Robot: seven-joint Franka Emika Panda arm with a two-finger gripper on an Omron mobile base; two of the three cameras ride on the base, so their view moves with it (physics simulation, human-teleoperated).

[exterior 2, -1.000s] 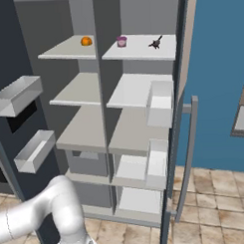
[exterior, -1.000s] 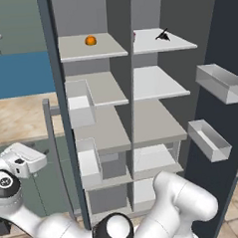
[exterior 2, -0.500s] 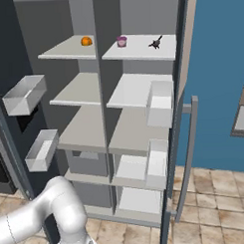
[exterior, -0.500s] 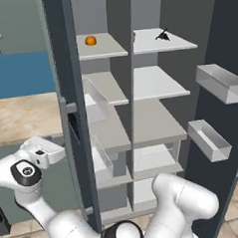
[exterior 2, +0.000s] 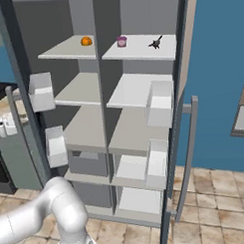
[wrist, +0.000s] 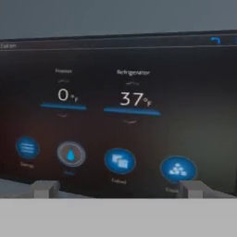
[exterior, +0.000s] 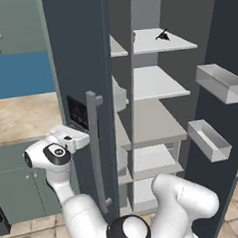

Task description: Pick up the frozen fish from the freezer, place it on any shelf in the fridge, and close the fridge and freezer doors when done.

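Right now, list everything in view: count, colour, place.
frozen fish: one, black, top fridge shelf
pink item: one, purple-pink, same shelf, left of the fish
orange item: one, orange, top freezer shelf
freezer door: one, slate-grey, standing partly open
panel: one, black, blue-lit, on the freezer door's front
fridge door: one, slate-grey, open
clear bins: four, two inside each door
floor: tan tiles
arm: one, white
tool: one, open, close to the panel

The left base view looks forward from behind the arm at the freezer door [exterior: 82, 93] in the frame's left half. The right base view faces the open shelves [exterior 2: 139, 47] (both share them). The hand view sits close against the black panel [wrist: 120, 115].
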